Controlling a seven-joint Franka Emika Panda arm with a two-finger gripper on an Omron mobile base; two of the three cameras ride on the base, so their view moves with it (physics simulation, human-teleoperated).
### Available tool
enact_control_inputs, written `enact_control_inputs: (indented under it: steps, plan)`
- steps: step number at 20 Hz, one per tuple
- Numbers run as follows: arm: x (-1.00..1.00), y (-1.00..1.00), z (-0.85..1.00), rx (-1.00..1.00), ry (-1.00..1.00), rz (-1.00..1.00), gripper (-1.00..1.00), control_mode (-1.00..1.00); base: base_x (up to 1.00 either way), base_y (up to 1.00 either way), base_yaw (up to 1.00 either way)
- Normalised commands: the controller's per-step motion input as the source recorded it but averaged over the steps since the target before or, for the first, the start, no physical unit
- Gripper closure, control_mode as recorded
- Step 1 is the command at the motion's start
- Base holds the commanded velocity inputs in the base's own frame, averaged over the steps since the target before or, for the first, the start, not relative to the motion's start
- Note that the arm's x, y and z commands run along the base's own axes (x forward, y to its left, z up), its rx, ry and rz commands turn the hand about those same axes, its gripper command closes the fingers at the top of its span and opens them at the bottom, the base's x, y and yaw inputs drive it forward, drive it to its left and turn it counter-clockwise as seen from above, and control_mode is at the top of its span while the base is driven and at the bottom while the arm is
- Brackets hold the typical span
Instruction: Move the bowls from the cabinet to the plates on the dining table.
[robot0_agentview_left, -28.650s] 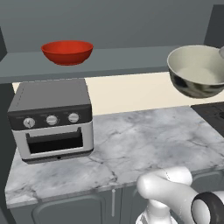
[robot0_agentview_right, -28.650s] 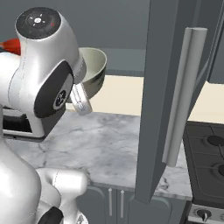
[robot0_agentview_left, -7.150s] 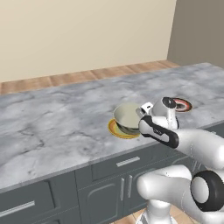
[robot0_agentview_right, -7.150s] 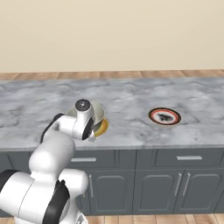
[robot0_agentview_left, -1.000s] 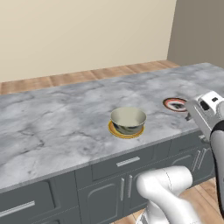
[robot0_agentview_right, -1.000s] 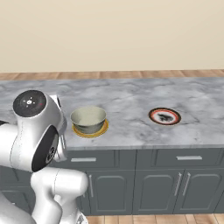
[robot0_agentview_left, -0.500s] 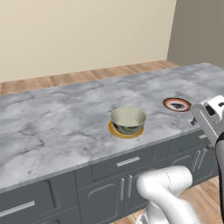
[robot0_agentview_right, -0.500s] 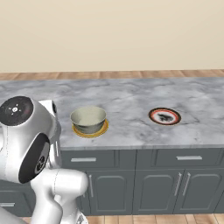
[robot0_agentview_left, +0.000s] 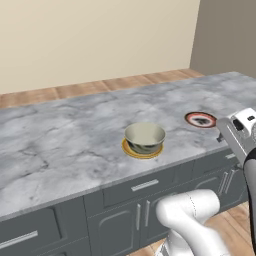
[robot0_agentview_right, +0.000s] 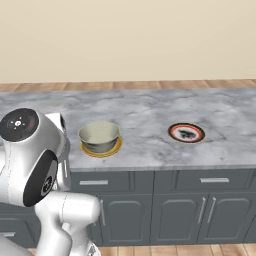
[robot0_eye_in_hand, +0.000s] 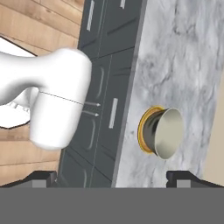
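Observation:
The cream-beige bowl (robot0_agentview_left: 145, 136) (robot0_agentview_right: 99, 135) sits upright on the yellow-rimmed plate (robot0_agentview_left: 141, 152) (robot0_agentview_right: 103, 149) near the front edge of the marble dining table (robot0_agentview_left: 60, 140) (robot0_agentview_right: 150, 112). To its right lies the red-rimmed plate (robot0_agentview_left: 201, 119) (robot0_agentview_right: 186, 132), with nothing on it. In the hand view my gripper (robot0_eye_in_hand: 113, 178) is open and empty, held well back from the bowl (robot0_eye_in_hand: 167, 133) and its plate (robot0_eye_in_hand: 143, 129). The arm's hand stands off the table's front right edge in the left base view. The red bowl and the cabinet are out of view.
Dark grey drawers and doors (robot0_agentview_right: 180, 200) (robot0_agentview_left: 135, 205) run under the table's front edge. A wooden floor (robot0_agentview_left: 100, 87) and a beige wall (robot0_agentview_right: 130, 35) lie beyond the far side. The marble top (robot0_eye_in_hand: 175, 52) spreads wide on both sides of the two plates.
Since the oldest frames the base has left the cabinet for the table; the cream bowl now rests on the yellow plate, let go. Over the last second the hand stayed almost still.

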Motion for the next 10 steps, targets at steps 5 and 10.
enact_control_inputs:
  steps: [5,10]
  plan:
    - [0.0,0.0,0.0,0.0,0.0,0.0,-1.0,1.0,0.02,-0.39,-0.05]
    - [0.0,0.0,0.0,0.0,0.0,0.0,-1.0,1.0,0.06,-0.42,-0.17]
